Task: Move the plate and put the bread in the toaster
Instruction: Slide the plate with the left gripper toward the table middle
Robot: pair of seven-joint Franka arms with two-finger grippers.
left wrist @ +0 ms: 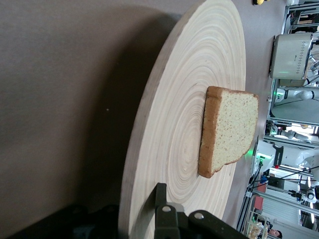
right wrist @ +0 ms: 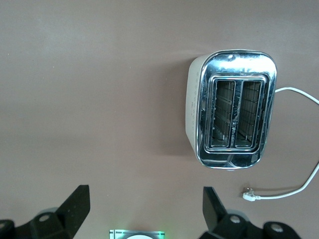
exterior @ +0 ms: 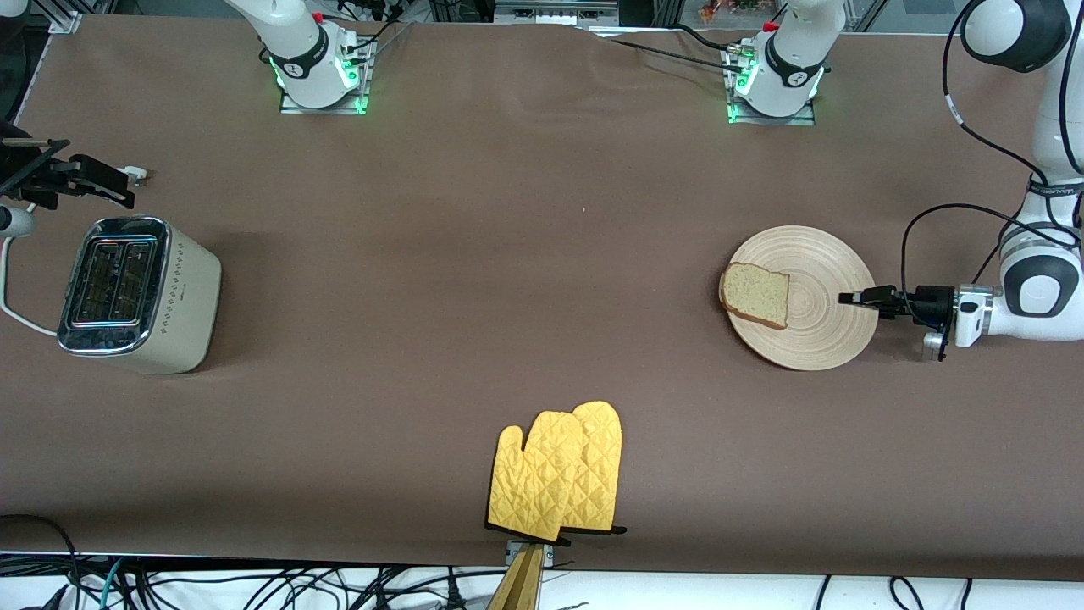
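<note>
The pale wooden plate lies on the table at the left arm's end, with the slice of bread on the part of it toward the right arm's end. My left gripper is at the plate's rim, one finger on top and the other hidden under it, shut on the rim. In the left wrist view the plate fills the middle of the frame, the bread lies on it, and my left gripper grips its edge. The cream toaster stands at the right arm's end, slots up. My right gripper hovers open and empty over the table beside the toaster; it shows wide open in its own wrist view.
A pair of yellow oven mitts lies at the table's edge nearest the front camera. The toaster's white cord loops over the table top, and its plug lies loose on the table. The arm bases stand along the edge farthest from the front camera.
</note>
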